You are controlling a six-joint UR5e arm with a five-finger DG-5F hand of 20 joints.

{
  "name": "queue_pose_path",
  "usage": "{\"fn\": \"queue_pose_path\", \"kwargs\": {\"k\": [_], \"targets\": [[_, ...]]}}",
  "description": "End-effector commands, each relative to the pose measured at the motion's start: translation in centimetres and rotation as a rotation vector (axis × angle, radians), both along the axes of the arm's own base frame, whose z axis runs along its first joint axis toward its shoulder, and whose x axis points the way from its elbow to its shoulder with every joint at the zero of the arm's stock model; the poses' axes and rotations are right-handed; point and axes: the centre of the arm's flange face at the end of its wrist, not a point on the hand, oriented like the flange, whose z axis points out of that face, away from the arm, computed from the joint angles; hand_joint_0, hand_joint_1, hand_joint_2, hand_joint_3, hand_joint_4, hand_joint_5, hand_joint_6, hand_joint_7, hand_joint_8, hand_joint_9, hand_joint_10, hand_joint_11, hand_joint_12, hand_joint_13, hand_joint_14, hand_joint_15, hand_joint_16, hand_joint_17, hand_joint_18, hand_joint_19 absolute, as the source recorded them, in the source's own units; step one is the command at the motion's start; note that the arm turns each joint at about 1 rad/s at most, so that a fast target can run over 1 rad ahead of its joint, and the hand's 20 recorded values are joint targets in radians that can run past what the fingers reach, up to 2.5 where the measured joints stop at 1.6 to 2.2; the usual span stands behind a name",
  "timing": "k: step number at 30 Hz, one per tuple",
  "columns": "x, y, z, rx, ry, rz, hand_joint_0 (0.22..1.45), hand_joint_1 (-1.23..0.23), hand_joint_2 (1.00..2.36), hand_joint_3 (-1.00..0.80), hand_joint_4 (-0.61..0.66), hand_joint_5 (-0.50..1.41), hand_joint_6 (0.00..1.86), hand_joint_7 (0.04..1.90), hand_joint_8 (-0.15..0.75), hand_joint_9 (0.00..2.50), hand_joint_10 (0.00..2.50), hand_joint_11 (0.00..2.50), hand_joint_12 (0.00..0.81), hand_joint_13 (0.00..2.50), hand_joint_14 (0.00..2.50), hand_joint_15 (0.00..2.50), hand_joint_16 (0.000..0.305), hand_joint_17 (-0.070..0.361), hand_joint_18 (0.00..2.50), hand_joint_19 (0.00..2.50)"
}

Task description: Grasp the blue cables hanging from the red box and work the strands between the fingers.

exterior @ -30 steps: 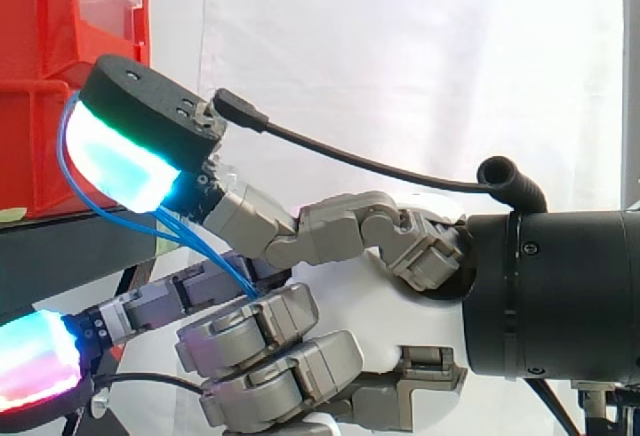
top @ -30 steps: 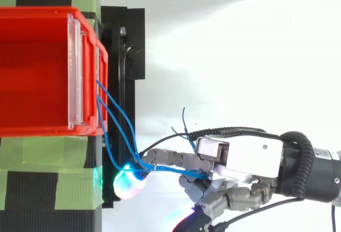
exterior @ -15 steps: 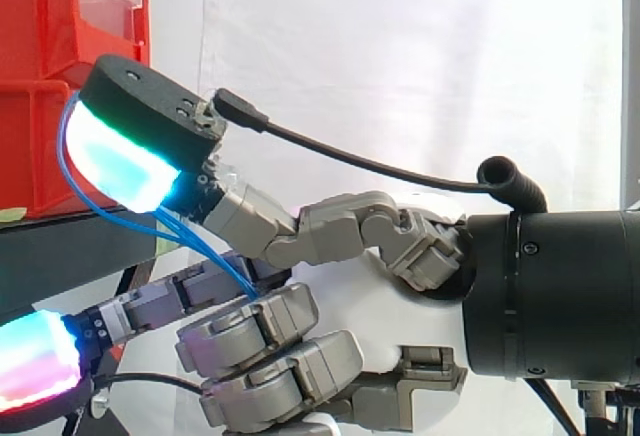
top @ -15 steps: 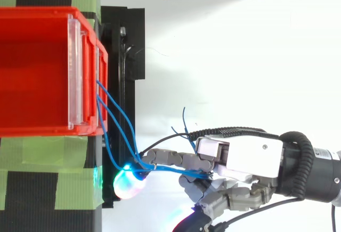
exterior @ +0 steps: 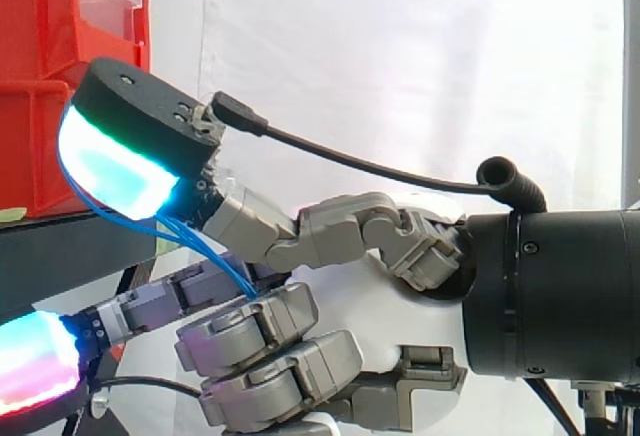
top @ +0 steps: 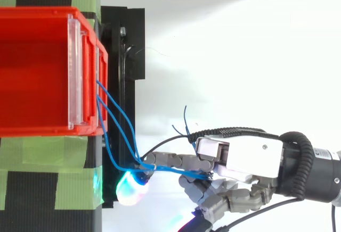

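Cables: blue strands [exterior: 215, 263] come out of the front of the red box, drop past the stand and run right, straight into the hand.
Box: red [top: 37, 13], sitting at the left on the black stand [top: 125, 40], with a clear plate [top: 74, 72] standing across its front end.
Hand: in from the right [exterior: 380, 306], white back up in the top view [top: 240, 157], and it is clamped on the cables. The lower fingers are curled tight and the strands disappear between them.
Upper finger: stretched out toward the box. Its pad [exterior: 115, 161] glows cyan with a green edge, and the strands loop close under it.
Pad from above: it lies over the edge of the stand [top: 130, 187], just off the box's near corner and apart from it. The strands bend sharply right beside it.
Low pad: bottom left corner of the side view [exterior: 35, 361], glowing cyan into red.
Loose ends: short blue tips [top: 185, 116] stick free just beside the hand's back.
Tape: green strips [top: 42, 157] on the stand beside the box.
Curtain: plain white [exterior: 400, 56] behind it all.
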Motion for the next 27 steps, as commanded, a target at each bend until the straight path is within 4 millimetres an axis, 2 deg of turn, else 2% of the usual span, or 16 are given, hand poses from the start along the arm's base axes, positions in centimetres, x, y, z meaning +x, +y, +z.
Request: {"fn": "queue_pose_path", "kwargs": {"k": [1,6,8,9,11,15,17,21,27], "targets": [[-0.1,0.0,-0.1,0.002,0.005,-0.001,0.73,-0.54,1.00,-1.00,0.34,0.15,0.01,1.02,0.350,0.91,2.50,1.99,0.431,1.02,2.50,1.29,0.063,0.142,1.39,1.65],[-0.6,-0.3,0.0,0.000,0.044,-0.007,0.74,-0.54,1.00,-1.00,0.33,0.16,0.01,1.07,0.350,0.91,2.50,1.99,0.431,1.02,2.50,1.29,0.063,0.142,1.39,1.65],[-0.9,-0.5,1.8,0.026,0.034,-0.013,0.74,-0.54,1.00,-1.00,0.33,0.17,0.01,1.09,0.350,0.91,2.50,1.99,0.431,1.02,2.50,1.29,0.063,0.142,1.39,1.65],[-1.0,-0.6,2.1,0.029,0.038,-0.014,0.74,-0.54,1.00,-0.99,0.33,0.17,0.01,1.10,0.350,0.91,2.50,1.99,0.431,1.02,2.50,1.29,0.063,0.142,1.39,1.65],[-2.5,-1.3,4.7,0.002,0.092,-0.014,0.75,-0.54,1.00,-0.99,0.33,0.18,0.01,1.10,0.350,0.91,2.50,1.99,0.431,1.02,2.50,1.29,0.063,0.142,1.39,1.65],[-4.3,-2.6,7.1,-0.026,0.168,-0.027,0.75,-0.54,1.00,-0.98,0.33,0.18,0.01,1.11,0.350,0.91,2.50,1.99,0.431,1.02,2.50,1.29,0.063,0.142,1.39,1.65],[-4.7,-3.1,7.9,-0.016,0.164,-0.042,0.75,-0.54,1.00,-0.97,0.32,0.19,0.01,1.13,0.350,0.91,2.50,1.99,0.431,1.02,2.50,1.29,0.063,0.142,1.39,1.65],[-4.9,-3.6,8.8,0.009,0.153,-0.063,0.76,-0.55,1.00,-0.96,0.31,0.20,0.01,1.15,0.350,0.91,2.50,1.99,0.431,1.02,2.50,1.29,0.063,0.142,1.39,1.65],[-5.3,-4.4,8.6,0.038,0.164,-0.110,0.79,-0.56,1.00,-0.92,0.29,0.23,0.01,1.20,0.350,0.91,2.50,1.99,0.431,1.02,2.50,1.29,0.063,0.142,1.39,1.65]]}}
